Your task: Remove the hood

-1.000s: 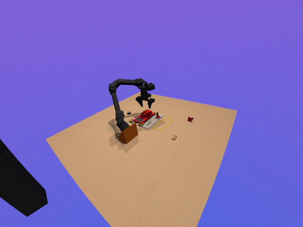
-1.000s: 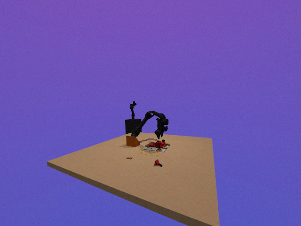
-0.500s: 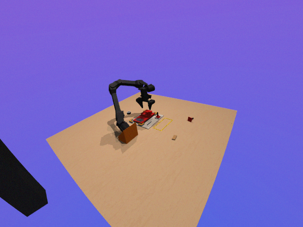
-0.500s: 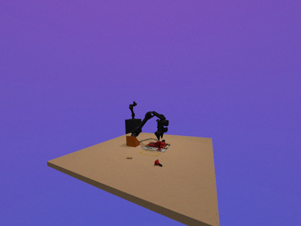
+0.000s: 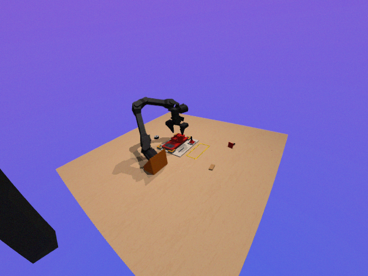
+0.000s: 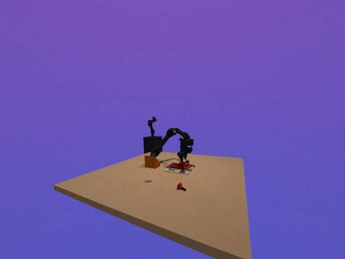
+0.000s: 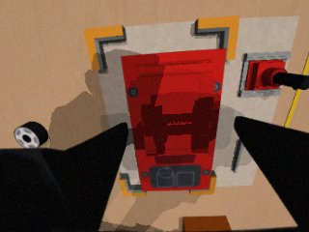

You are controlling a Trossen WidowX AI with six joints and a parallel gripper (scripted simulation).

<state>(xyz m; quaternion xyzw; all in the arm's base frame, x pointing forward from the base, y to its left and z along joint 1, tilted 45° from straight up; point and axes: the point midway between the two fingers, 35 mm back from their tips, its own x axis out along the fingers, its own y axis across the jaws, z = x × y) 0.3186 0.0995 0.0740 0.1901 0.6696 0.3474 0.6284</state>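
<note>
Top view, arm: the black arm [image 5: 142,125] is arching over from its base beside an orange block [image 5: 156,162] and pointing the gripper [image 5: 177,128] straight down.
Top view, toy car: the red toy car [image 5: 176,140] is sitting on a pale grey plate [image 5: 187,147] on the desk [image 5: 184,202], directly under the jaws, with a gap between them.
Top view, marked area: a yellow outline [image 5: 198,150] is lying just beside the plate.
Exterior view, gripper [image 6: 183,159]: it is hanging just over the car [image 6: 179,165], fingertips low above it.
Wrist view, jaws: they are standing spread wide, holding nothing, one dark finger [image 7: 103,159] on each side of the car.
Wrist view, hood: the red hood [image 7: 173,113] is sitting on the car, between the two fingers and below them, untouched.
Wrist view, other: a small wheel [image 7: 30,134] is lying on the desk to the left.
</note>
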